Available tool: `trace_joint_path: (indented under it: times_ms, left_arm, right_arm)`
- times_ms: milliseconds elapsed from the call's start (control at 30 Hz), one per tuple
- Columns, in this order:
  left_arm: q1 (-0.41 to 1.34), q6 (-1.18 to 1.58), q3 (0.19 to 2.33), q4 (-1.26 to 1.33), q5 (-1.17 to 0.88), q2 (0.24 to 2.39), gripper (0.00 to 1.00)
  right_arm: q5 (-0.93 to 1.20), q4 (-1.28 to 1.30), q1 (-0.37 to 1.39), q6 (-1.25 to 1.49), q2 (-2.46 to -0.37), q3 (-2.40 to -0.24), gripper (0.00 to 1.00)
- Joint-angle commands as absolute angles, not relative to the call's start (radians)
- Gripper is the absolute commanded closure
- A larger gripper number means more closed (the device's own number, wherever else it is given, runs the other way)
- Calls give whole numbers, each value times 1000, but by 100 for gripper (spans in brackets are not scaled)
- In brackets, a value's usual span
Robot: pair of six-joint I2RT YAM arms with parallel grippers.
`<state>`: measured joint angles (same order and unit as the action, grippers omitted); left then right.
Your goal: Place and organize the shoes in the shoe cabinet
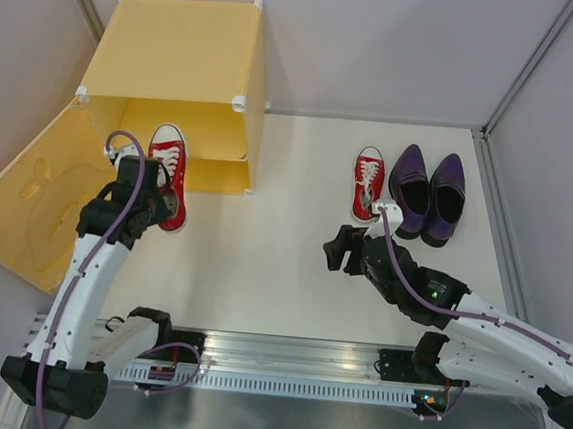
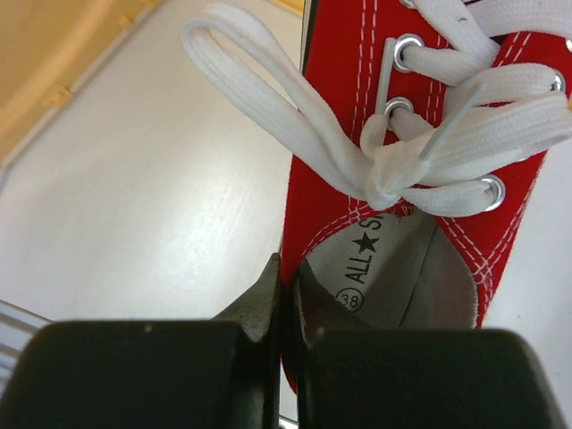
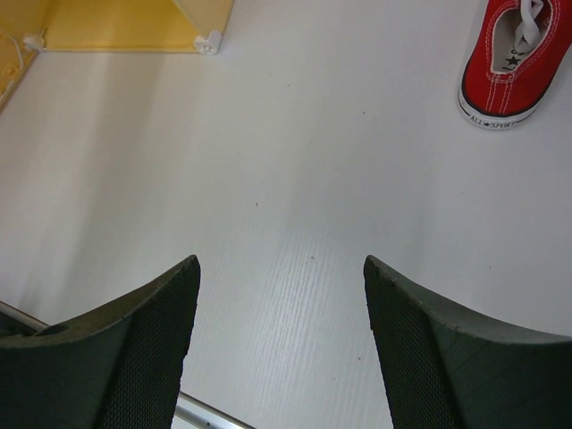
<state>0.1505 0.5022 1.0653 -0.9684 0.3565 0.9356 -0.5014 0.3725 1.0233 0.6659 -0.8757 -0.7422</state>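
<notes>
Left fingers (image 2: 255, 304) pinch one red sneaker's (image 2: 331, 134) heel collar at the shoe cabinet's (image 1: 180, 55) open mouth; right fingers (image 3: 143, 349) stand apart over the bench (image 3: 295, 179); so thin a grip may let it swivel and snag going in.

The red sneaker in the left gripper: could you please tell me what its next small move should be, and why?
Probably slide it slightly deeper into the shoe cabinet. The left gripper is shut on the heel rim of the red sneaker, whose toe, in the top view, is at the opening with the heel outside.
</notes>
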Motion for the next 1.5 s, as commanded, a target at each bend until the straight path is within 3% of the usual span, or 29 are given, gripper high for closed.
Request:
trace_joint_path:
  times_ms: [0,367,800,1233,1333,1367,1433,1467]
  left_arm:
    - [85,296,1231,-911,341,1029,98]
    - [-34,149,1561,-821,293,1363,98]
    - [-123,101,1634,-658,259,1586,97]
    - [-132,135,1542,-548,238,1595,72]
    - [-132,144,1537,-545,232,1572,60]
    - [-130,149,1536,-546,227,1550,49]
    - [-130,155,1537,-548,213,1522,43]
    - [-132,159,1540,-548,207,1488,34]
  right_arm:
    - [-540,405,1020,637,-851,-778,22]
    - [-549,425,1020,583,-874,-831,22]
    - [-551,405,1011,580,-963,-845,22]
    - [-548,429,1008,614,-956,-835,22]
    - [-545,440,1008,621,-945,-833,22]
    - [-543,440,1008,624,-943,-833,22]
    - [-538,440,1009,623,-937,-831,22]
    - [-535,442,1008,623,-936,-831,22]
